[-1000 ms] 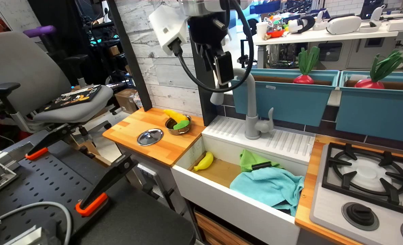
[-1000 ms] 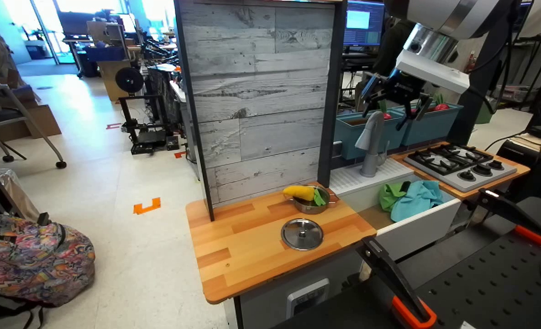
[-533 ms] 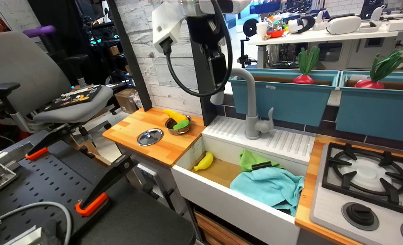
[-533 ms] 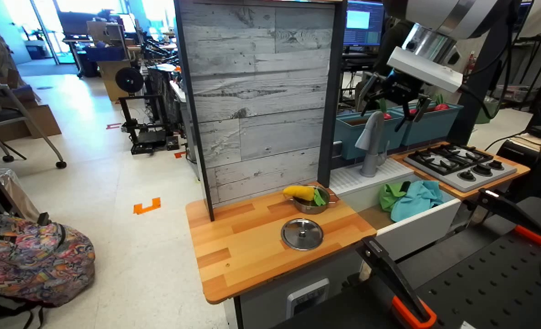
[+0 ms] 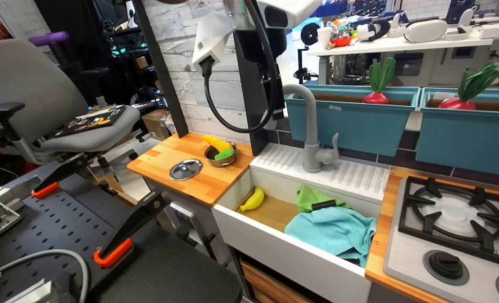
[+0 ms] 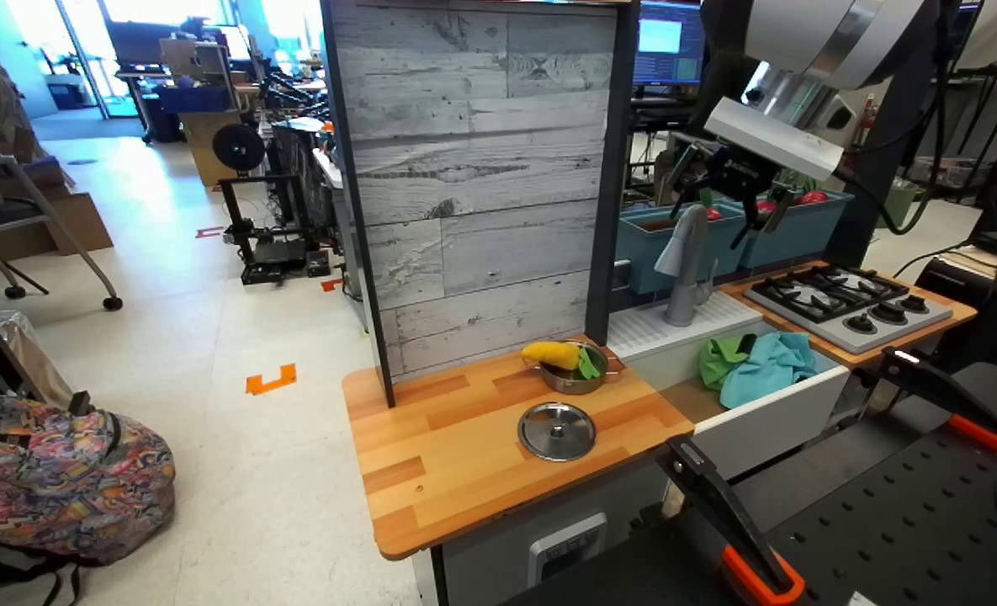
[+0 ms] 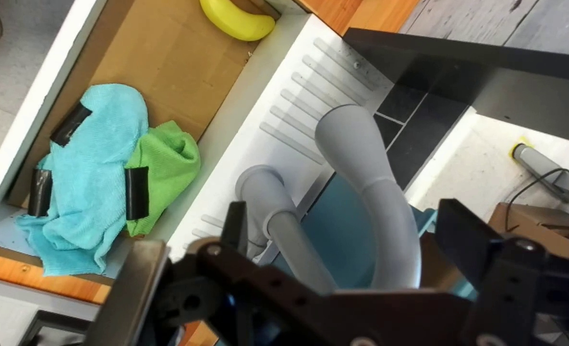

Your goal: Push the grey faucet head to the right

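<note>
The grey faucet head, a matte gooseneck tap, stands upright on the white ridged ledge behind the sink in both exterior views (image 5: 311, 122) (image 6: 688, 252). In the wrist view its curved neck (image 7: 391, 221) and downturned spout run between my fingers. My gripper (image 7: 343, 211) is open and empty, with one finger on each side of the tap. In both exterior views the gripper (image 5: 278, 111) (image 6: 708, 225) is at the height of the top of the neck. In one of them it hides part of the spout end. I cannot tell whether a finger touches the tap.
The white sink (image 5: 291, 252) holds a yellow banana (image 5: 252, 200), a green cloth (image 5: 310, 198) and a blue cloth (image 5: 333, 231). Blue planters (image 5: 350, 126) stand behind the tap. A dark post (image 5: 258, 141) rises beside it. A stove (image 5: 407, 240) is at the right.
My gripper has turned, so it shows edge-on in an exterior view, and has come down slightly around the top of the tap. The faucet head has not visibly moved.
</note>
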You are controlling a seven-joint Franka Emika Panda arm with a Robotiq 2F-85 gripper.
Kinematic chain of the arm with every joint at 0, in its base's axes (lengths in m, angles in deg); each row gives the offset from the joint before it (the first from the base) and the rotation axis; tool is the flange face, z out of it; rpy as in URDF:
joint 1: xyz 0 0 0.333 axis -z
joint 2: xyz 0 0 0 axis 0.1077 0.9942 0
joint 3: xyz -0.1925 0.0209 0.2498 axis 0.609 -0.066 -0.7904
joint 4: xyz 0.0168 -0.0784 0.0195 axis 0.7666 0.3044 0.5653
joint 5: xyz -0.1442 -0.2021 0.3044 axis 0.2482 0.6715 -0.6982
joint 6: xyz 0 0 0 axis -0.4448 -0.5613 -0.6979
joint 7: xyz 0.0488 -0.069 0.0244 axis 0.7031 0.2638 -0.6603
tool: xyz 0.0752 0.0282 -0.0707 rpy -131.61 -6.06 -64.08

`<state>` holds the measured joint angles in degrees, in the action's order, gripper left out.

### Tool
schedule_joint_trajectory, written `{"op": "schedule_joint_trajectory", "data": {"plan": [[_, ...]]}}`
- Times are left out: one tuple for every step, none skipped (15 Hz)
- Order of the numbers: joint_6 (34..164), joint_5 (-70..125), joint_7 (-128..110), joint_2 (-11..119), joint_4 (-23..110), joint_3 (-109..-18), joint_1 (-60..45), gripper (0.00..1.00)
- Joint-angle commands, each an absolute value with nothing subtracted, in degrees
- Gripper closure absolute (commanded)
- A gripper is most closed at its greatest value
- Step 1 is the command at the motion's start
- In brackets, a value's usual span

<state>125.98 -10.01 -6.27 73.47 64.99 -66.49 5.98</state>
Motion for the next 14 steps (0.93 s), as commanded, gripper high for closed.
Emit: {"op": "schedule_joint_trajectory", "data": {"plan": [[128.5,-7.7,-3.1,76.8,62.7,-65.6,4.7,0.28],[128.5,-7.0,-2.8,77.2,62.6,-65.5,4.5,0.29],[128.7,-6.3,-2.3,77.6,62.5,-65.4,4.4,0.32],[129.0,-5.6,-1.9,78.0,62.3,-65.6,4.3,0.39],[129.2,-5.2,-1.6,78.1,62.1,-65.7,4.2,0.48],[129.2,-4.8,-1.3,78.2,61.9,-65.7,4.1,0.55],[129.2,-4.4,-1.0,78.3,61.7,-65.8,4.2,0.64],[129.2,-4.0,-0.7,78.3,61.6,-65.8,4.1,0.70],[129.1,-3.7,-0.6,78.4,61.5,-66.0,4.3,0.77],[129.2,-3.6,-0.6,78.3,61.7,-66.1,4.3,0.85],[129.1,-3.6,-0.9,78.3,61.8,-66.3,4.6,0.92],[128.8,-3.5,-1.1,78.2,61.9,-66.3,4.6,0.93],[128.4,-3.3,-1.3,78.2,62.1,-66.4,4.8,0.92],[128.3,-3.0,-1.5,78.0,62.7,-66.3,4.8,0.92]]}}
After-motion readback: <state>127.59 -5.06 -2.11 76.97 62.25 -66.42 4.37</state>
